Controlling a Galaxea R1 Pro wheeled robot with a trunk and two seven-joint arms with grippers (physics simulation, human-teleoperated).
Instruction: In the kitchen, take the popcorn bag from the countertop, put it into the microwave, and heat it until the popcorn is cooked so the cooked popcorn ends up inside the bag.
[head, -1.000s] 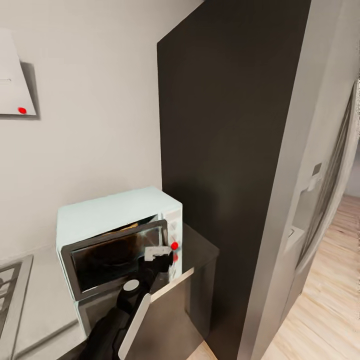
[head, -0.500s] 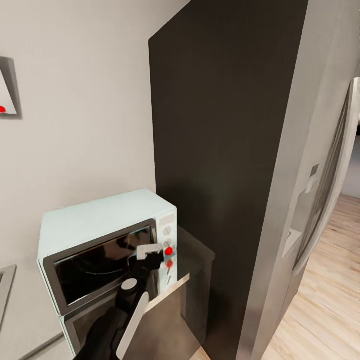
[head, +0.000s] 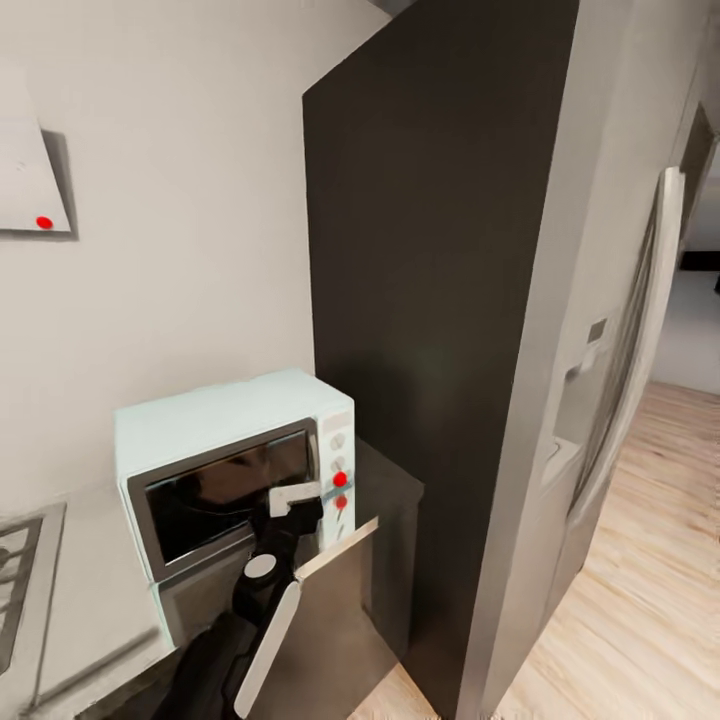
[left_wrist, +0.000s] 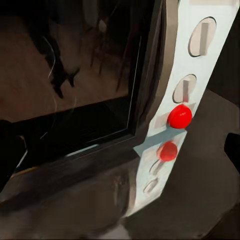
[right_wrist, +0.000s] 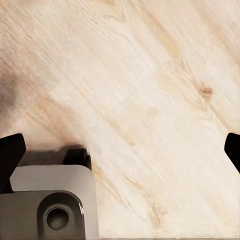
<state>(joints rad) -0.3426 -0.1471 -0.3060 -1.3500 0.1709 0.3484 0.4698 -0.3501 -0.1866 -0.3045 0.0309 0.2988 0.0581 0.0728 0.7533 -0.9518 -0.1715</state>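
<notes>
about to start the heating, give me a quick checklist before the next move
1. Microwave door shut: ok, dark glass sits flush with the front.
2. Popcorn bag inside: cannot tell, the glass is too dark and reflective.
3. Left pincer near the controls: ok, just beside the knob panel.
4. Left pincer state: cannot tell, fingertips barely show at the left wrist view's edges.
5. Red indicator light reachable: ok, nothing in front of it.
6. Right pincer out of the way: ok, open over bare wood floor.

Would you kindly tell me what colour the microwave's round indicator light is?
Bright red. The indicator light sits below two knobs on the microwave; clearest in the left wrist view.
</notes>
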